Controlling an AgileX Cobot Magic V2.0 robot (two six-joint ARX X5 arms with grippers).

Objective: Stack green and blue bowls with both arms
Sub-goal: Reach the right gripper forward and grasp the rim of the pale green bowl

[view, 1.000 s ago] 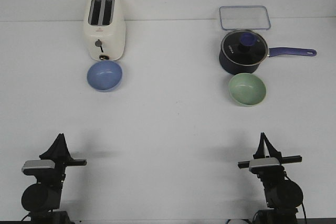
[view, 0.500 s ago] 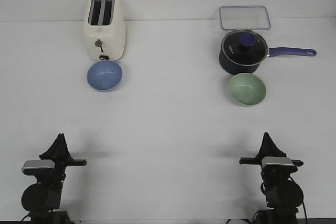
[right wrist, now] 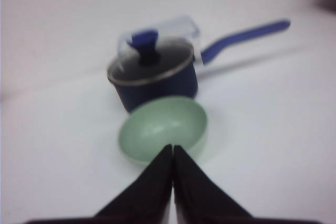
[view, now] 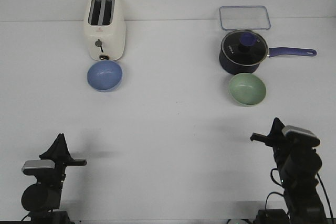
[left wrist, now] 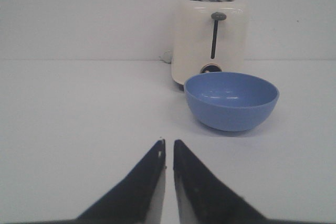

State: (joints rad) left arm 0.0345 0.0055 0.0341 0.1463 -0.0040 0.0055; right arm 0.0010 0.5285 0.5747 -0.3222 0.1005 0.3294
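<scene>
Both arms sit near, the left gripper (view: pixel 59 139) and right gripper (view: pixel 274 125) clenched on nothing. Beyond, the blue bowl (view: pixel 104 75) touches the toaster (view: pixel 106 27); the green bowl (view: pixel 247 88) abuts the saucepan (view: pixel 243 51), so grasps risk nudging either.

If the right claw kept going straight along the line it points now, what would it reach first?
Most likely the green bowl: in the right wrist view the shut right claw aims at its near rim, with bare table between. The saucepan stands behind it. Depth is uncertain.
</scene>
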